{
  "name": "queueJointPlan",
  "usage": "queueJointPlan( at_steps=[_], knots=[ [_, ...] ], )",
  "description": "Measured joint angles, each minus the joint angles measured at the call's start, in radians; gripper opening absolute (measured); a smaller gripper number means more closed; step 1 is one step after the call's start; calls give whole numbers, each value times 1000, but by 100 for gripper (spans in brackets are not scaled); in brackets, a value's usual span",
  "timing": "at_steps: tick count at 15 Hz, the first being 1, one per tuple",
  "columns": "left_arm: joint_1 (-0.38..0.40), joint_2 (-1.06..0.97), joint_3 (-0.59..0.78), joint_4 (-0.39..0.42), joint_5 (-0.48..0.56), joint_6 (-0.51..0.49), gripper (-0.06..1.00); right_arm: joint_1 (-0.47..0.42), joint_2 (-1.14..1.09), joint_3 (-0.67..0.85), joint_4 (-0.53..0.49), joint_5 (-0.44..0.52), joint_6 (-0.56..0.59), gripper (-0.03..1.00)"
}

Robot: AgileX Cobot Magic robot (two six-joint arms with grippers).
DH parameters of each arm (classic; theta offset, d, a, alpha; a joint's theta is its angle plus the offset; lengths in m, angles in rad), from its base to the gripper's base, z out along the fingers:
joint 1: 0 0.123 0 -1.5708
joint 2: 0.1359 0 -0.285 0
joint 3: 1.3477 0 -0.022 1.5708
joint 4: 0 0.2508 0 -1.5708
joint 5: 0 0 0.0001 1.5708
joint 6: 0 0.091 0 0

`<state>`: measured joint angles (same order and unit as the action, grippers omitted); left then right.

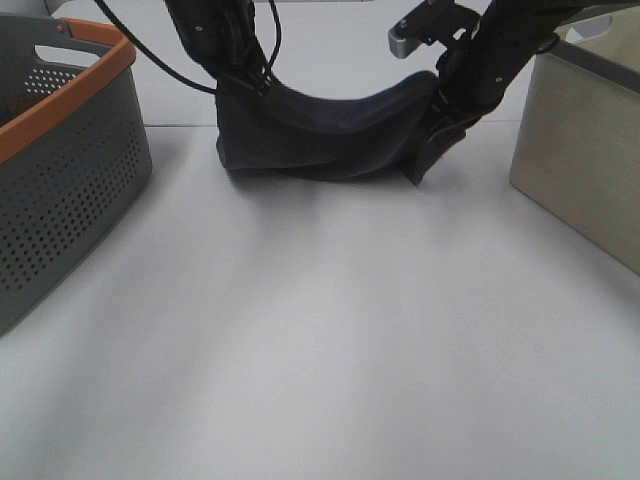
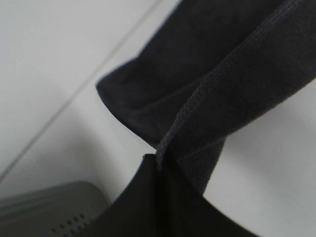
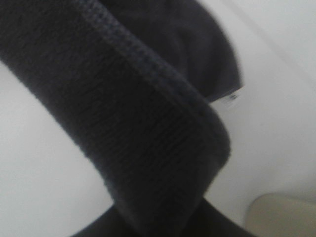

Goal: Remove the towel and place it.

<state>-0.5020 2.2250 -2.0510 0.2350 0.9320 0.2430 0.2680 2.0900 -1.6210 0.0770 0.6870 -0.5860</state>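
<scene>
The dark navy towel (image 1: 320,135) hangs between my two grippers at the far side of the white table, sagging in the middle with its lower folds touching the tabletop. My left gripper (image 1: 243,85) is shut on the towel's left corner. My right gripper (image 1: 445,100) is shut on its right corner. In the left wrist view the towel (image 2: 222,84) runs away from the shut fingers (image 2: 148,197) with a hemmed edge showing. In the right wrist view the towel (image 3: 123,108) fills most of the frame, and a small white tag (image 3: 232,97) shows at a far corner.
A grey perforated basket with an orange rim (image 1: 60,160) stands at the left; its corner shows in the left wrist view (image 2: 49,212). A beige bin (image 1: 590,150) stands at the right, also seen in the right wrist view (image 3: 281,217). The white table (image 1: 320,340) extends toward the camera.
</scene>
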Motion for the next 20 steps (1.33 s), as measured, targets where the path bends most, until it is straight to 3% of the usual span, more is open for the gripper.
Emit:
queueJointPlan(
  at_steps=[1,2,3,5,8,14,20],
  knots=[
    [0,5,-6,-66,119,34,0,0,3,0,73,178,-64,0],
    [0,13,-6,-110,184,64,0,0,10,0,87,283,-83,0],
    [0,27,-6,-151,248,87,0,0,22,0,96,361,-88,0],
    [0,55,1,-222,275,106,0,0,40,0,95,441,-92,0],
    [0,63,82,-308,278,104,0,0,41,0,54,482,-97,0],
    [-27,63,192,-378,283,83,0,0,41,0,-85,423,-129,0],
    [-32,45,250,-399,284,103,0,0,41,11,47,519,-129,0]
  ],
)
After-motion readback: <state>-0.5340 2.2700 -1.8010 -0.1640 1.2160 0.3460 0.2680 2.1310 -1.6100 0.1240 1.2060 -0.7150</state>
